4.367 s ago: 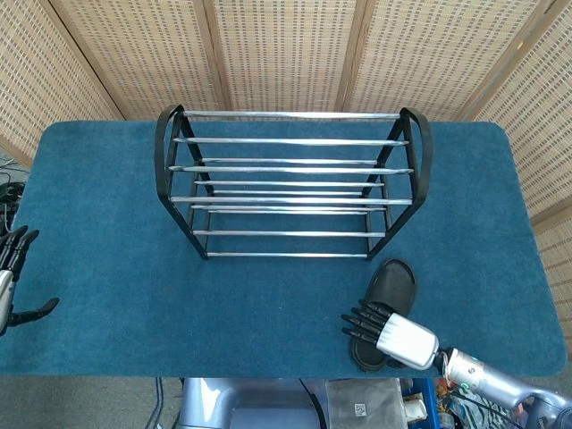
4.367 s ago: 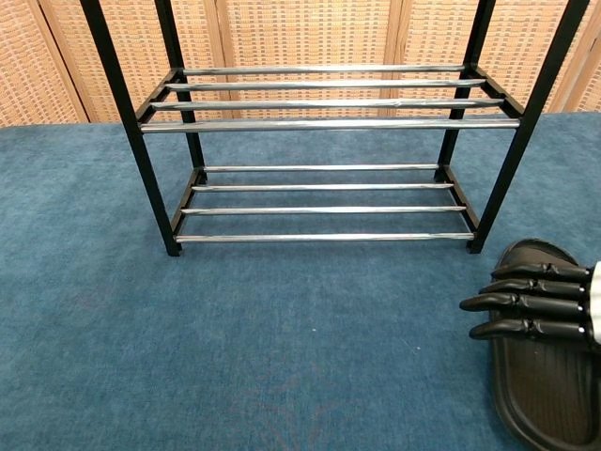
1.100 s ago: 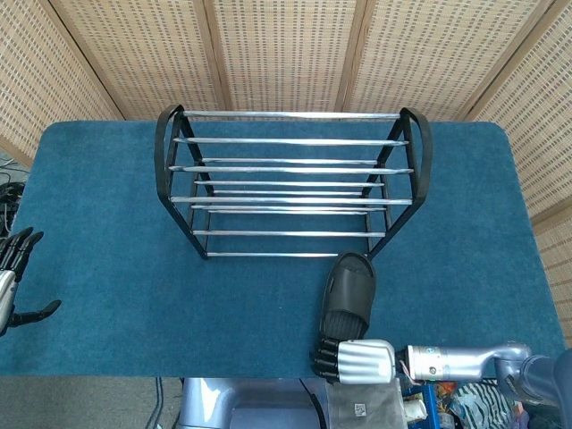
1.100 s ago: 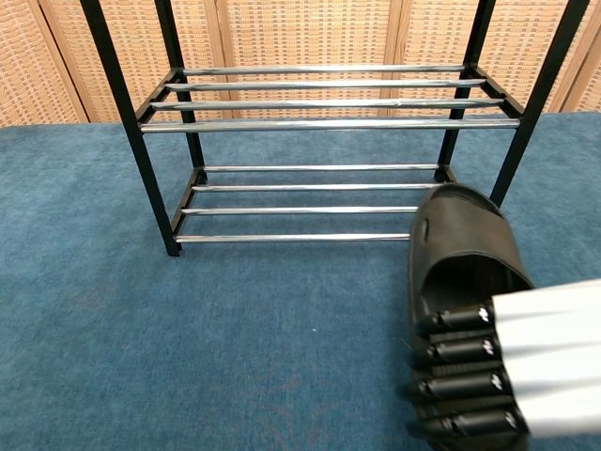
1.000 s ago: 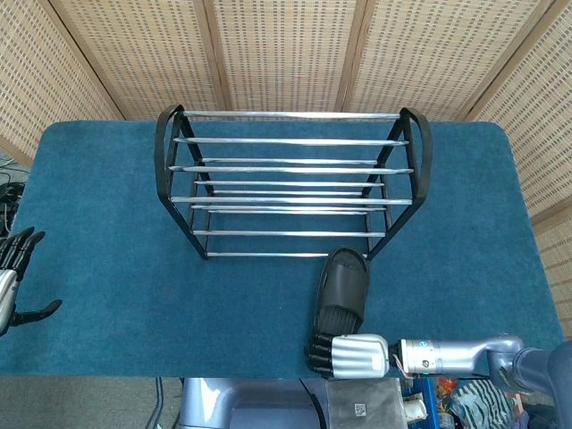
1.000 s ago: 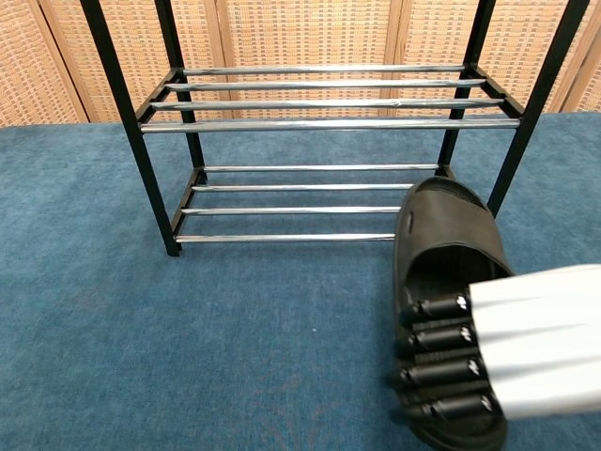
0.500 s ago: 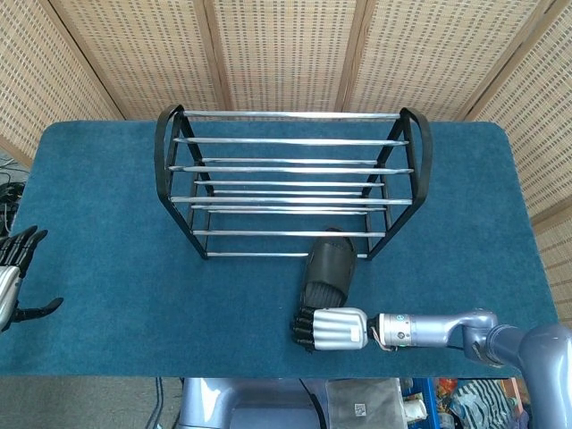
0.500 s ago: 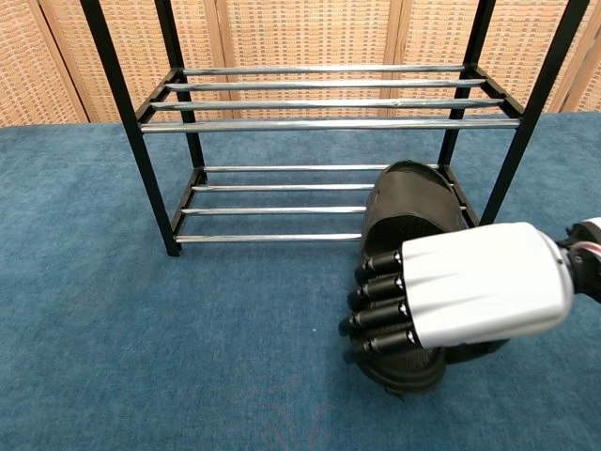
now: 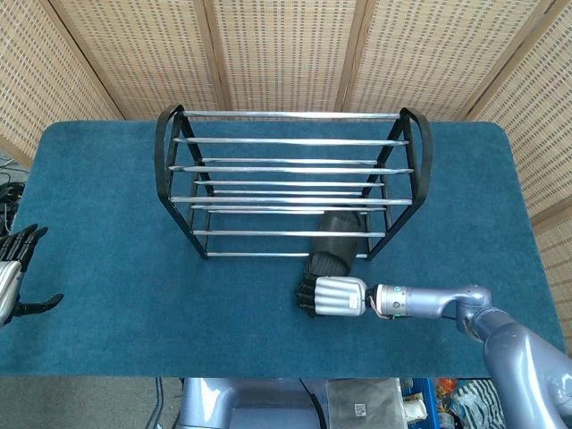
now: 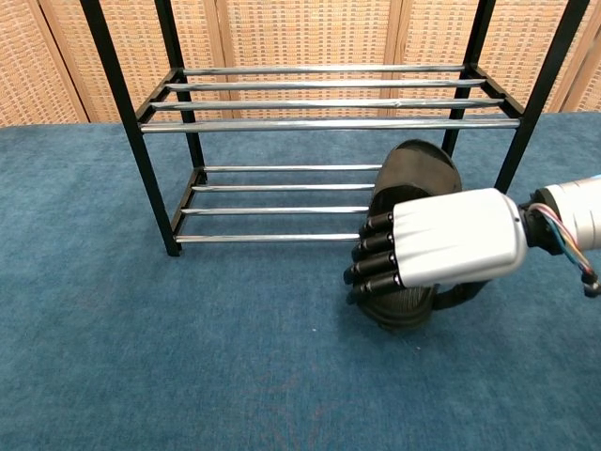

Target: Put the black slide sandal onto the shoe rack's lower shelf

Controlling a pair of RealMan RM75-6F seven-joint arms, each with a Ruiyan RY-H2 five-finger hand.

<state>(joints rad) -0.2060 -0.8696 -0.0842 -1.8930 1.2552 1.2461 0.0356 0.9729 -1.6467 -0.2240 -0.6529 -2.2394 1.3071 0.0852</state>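
The black slide sandal (image 9: 335, 243) lies toe-first over the front bars of the shoe rack's lower shelf (image 10: 282, 188), right of the middle. Its heel still sticks out in front of the rack (image 9: 286, 141). My right hand (image 9: 332, 297) grips the heel end, fingers curled over it. In the chest view the right hand (image 10: 451, 249) covers the rear half of the sandal (image 10: 413, 174), whose toe tilts up between the lower and middle shelves. My left hand (image 9: 11, 273) hangs at the table's left edge with fingers apart, holding nothing.
The rack stands mid-table on blue carpet (image 9: 107, 197), its black right end frame (image 10: 526, 113) close beside the sandal. A wicker screen (image 9: 286, 54) closes off the back. All three shelves carry nothing else.
My right hand has carried the sandal left and forward from the table's front right. Over the last second its toe went in over the lower shelf bars. The left hand stayed put.
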